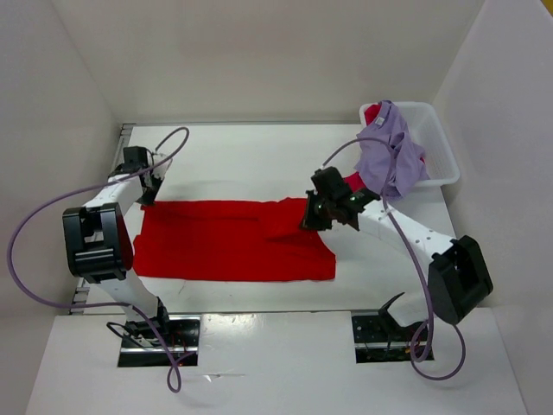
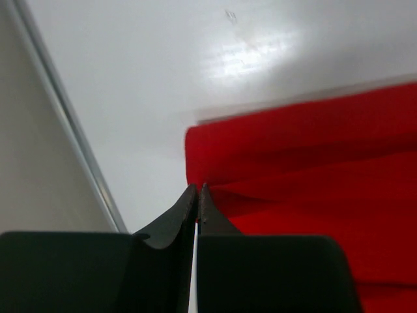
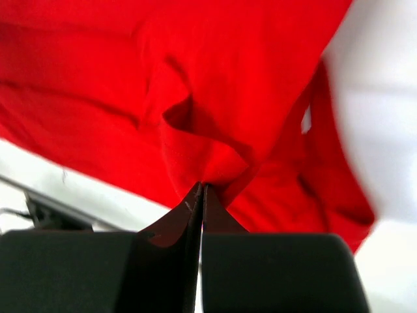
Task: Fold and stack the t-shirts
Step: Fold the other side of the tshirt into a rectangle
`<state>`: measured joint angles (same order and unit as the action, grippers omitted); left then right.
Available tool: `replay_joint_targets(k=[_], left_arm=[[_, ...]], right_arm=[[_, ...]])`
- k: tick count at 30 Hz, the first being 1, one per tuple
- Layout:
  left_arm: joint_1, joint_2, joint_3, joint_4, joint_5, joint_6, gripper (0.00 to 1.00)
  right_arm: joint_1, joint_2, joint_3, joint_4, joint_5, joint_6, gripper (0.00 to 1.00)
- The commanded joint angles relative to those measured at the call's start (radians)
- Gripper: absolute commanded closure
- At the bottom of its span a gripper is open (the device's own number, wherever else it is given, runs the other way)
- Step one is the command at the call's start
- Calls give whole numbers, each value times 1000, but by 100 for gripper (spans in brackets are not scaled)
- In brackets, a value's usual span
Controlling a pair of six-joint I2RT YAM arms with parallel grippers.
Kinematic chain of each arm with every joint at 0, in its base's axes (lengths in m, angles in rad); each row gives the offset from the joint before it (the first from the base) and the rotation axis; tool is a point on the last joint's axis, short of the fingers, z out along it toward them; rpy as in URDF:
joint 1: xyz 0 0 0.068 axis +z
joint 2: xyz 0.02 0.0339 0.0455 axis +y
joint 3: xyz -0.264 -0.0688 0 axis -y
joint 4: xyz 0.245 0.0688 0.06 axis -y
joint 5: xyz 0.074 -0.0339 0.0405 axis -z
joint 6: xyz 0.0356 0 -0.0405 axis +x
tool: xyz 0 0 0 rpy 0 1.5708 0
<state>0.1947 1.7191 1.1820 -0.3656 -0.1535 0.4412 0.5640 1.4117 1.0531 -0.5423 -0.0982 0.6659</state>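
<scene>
The bright red t-shirt [image 1: 233, 242] lies spread flat across the middle of the table. My left gripper [image 1: 149, 201] is shut on its far left corner [image 2: 195, 140]; in the left wrist view the fingertips [image 2: 197, 189] pinch the cloth's edge. My right gripper [image 1: 308, 220] is shut on a bunched fold near the shirt's far right edge, which rises in a small peak [image 3: 215, 163]. The pale lavender t-shirt [image 1: 390, 154] hangs over the rim of the white bin. Pinkish crimson cloth [image 1: 372, 113] peeks out behind and below it.
The white plastic bin [image 1: 436, 147] stands at the back right by the side wall. A metal rail [image 2: 71, 124] runs along the table's left edge beside my left gripper. Purple cables loop from both arms.
</scene>
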Motion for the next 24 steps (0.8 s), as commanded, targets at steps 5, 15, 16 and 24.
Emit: replay_joint_targets(k=[5,15,16,24], left_arm=[[6,-55,-111,34,-21,45,100],[6,-10,0,41,-46,36,100],[6,-10,23,24,-46,36,100],[6,-22,79,-9,-37,51,100]], right_arm=[[45,-62,-137,38,-18,95,100],[45,-72,-47,-45,40,61,100],[45,-72,-27,-59,51,61,100],[45,-175,-28,-120,-6,110,100]])
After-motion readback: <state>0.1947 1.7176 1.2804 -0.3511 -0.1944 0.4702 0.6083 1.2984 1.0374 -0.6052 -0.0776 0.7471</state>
